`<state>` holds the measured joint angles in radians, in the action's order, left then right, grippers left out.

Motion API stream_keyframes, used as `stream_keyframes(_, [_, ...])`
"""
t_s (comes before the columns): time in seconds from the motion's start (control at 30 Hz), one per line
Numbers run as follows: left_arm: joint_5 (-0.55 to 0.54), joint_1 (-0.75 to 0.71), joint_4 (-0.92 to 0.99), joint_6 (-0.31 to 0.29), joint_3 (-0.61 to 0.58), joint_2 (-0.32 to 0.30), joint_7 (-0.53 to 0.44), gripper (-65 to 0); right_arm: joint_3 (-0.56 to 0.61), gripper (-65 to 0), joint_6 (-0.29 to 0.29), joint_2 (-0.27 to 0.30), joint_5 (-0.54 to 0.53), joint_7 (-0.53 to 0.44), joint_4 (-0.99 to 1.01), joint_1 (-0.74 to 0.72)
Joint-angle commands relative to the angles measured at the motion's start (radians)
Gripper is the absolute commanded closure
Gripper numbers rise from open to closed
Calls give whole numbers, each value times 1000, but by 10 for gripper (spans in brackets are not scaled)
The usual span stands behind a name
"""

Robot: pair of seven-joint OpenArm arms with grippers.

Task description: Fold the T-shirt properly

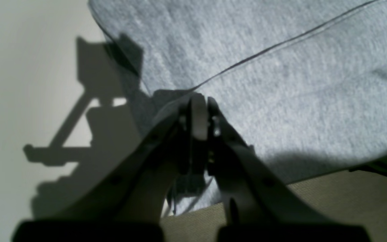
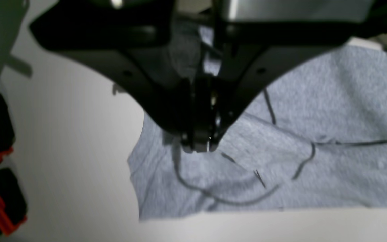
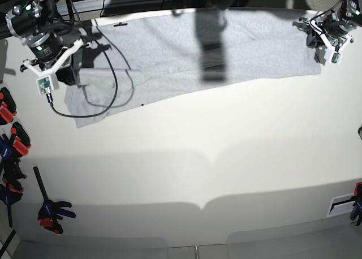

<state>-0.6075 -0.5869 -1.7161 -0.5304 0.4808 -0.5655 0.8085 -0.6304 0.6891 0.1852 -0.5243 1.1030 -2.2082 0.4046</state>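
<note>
**Both grippers pinched on the shirt's far ends**

Up at the far edge of the white table (image 3: 186,174), the T-shirt (image 3: 186,50) lies stretched out sideways as a long grey band, running almost from one arm to the other. Its plain side faces up, with a fold line crossing it lengthwise and some loose wrinkles bunched at the end near the right arm.

The left gripper (image 1: 200,101) sits at the shirt's end on the right of the base view. From its wrist camera the two fingers (image 1: 198,117) stand pressed together with no gap, and the grey cloth's edge meets them right at the tips, so it is clamped on the fabric's corner. Its shadow falls on the bare table just beside it.

The right gripper (image 2: 198,148) is over the opposite end. Its jaws are also squeezed together, tips down against the rumpled cloth, and grey fabric shows up between the dark fingers behind the tips, so it has the shirt pinched as well. A black cable (image 3: 110,83) loops across that end of the shirt.

Orange-and-black clamps (image 3: 11,123) sit along the table's side edge, well apart from the cloth.
</note>
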Motion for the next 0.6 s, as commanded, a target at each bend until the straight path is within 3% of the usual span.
stream_keyframes(0.0, [-16,-1,-14,-5,10,-19,-17,0,-5,0,9,11,-10,-17,-21,1])
stream_keyframes(0.2, [-68,-12,-14,-6,10,-11,14,0,-19,0,9,11,32,-33,-21,72])
stream_keyframes(0.57, [-63,-11,-14,-6,10,19,3,0,-146,0,9,11,-10,-39,-66,92])
